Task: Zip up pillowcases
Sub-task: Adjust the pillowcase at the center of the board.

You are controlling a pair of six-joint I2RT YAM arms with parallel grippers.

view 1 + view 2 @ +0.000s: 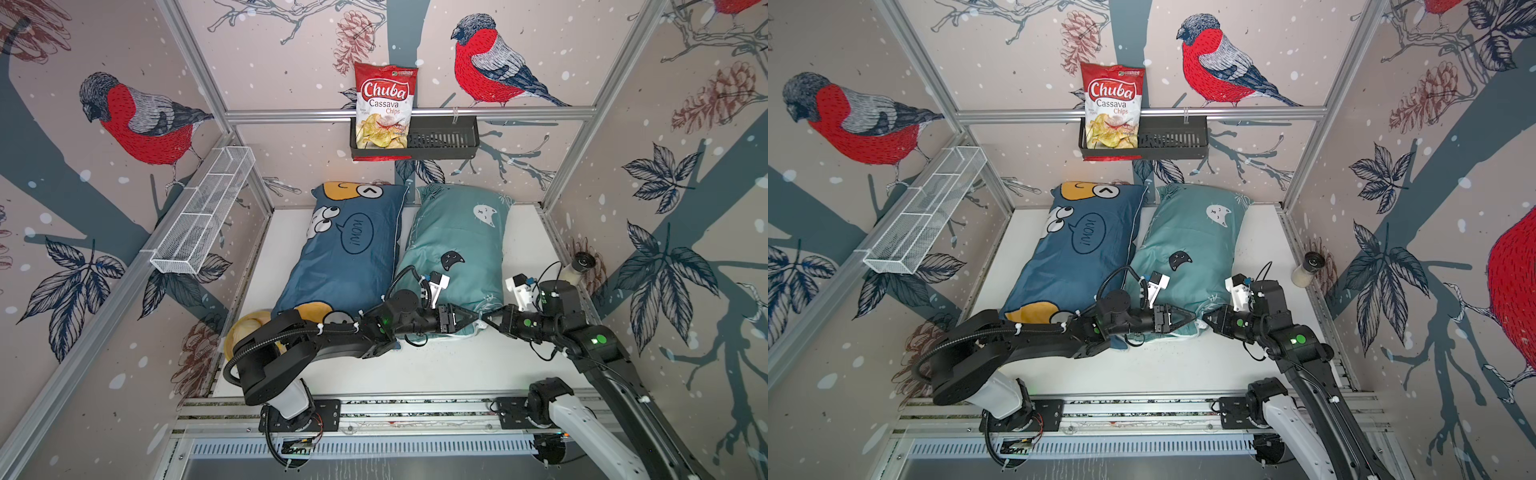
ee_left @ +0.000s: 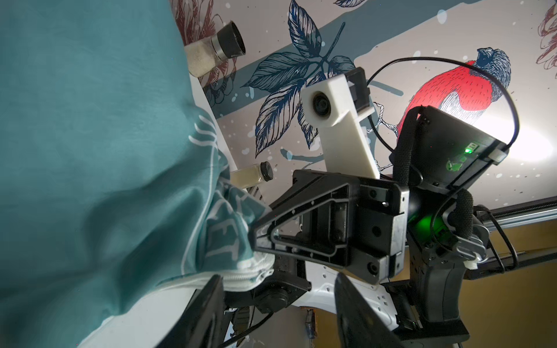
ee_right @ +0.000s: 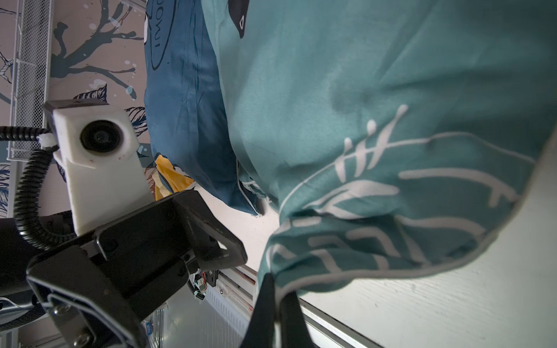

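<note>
Pillowcases, two: blue pillowcase [image 1: 345, 266], teal pillowcase [image 1: 457, 245]; right tool [image 3: 275, 286] pinches teal pillowcase.

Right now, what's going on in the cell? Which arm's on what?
Both arms are at the near corner of the teal pillowcase. The right gripper is shut, pinching the corner fabric. The left gripper faces it with its jaws apart beside the white zipper, gripping nothing. The dark blue pillowcase lies alongside on the table, with no gripper on it. How far the teal zipper is closed can't be told.
</note>
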